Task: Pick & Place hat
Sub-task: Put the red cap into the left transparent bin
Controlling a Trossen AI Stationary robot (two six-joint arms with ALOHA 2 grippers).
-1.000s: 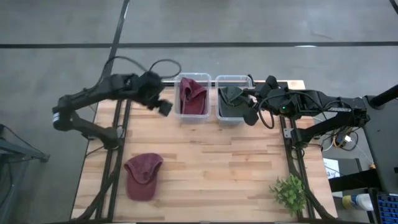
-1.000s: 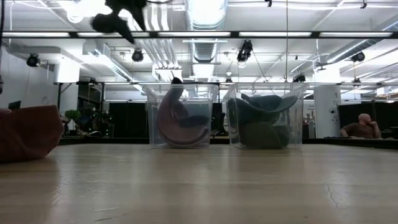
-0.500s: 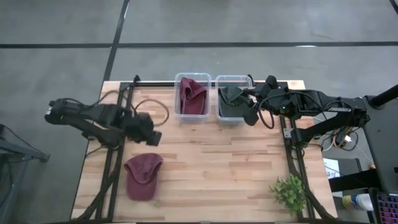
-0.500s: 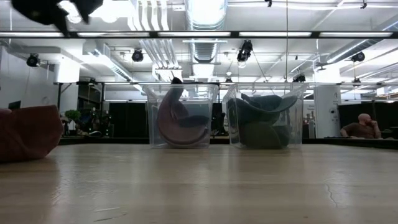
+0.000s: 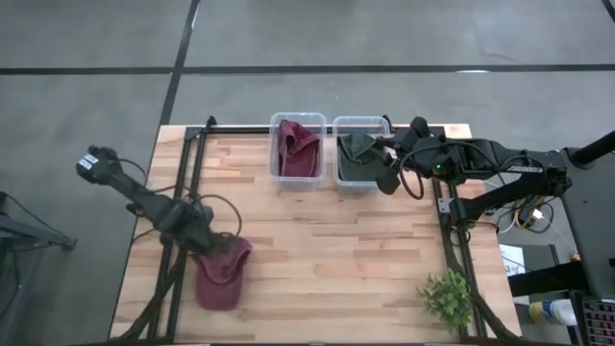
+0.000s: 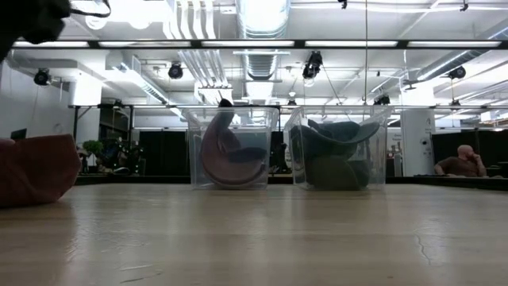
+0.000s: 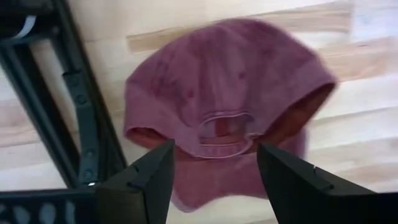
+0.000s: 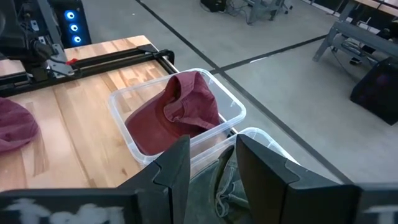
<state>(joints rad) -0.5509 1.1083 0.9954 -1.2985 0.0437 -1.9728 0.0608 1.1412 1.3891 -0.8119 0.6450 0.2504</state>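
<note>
Left gripper (image 7: 214,171) jaws apart over red hat (image 7: 227,118), table's front-left corner; centre on probably back strap, then descend.

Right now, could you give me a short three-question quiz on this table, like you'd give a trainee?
1. True or false: the left claw is open above the red hat on the table.
2. What lies in the bin nearest the right claw? A) a green hat B) a plant C) nothing
3. Fill in: the other bin holds a ____ hat.

Key: 1 true. 2 A, the green hat. 3 red, the second red hat.
</note>
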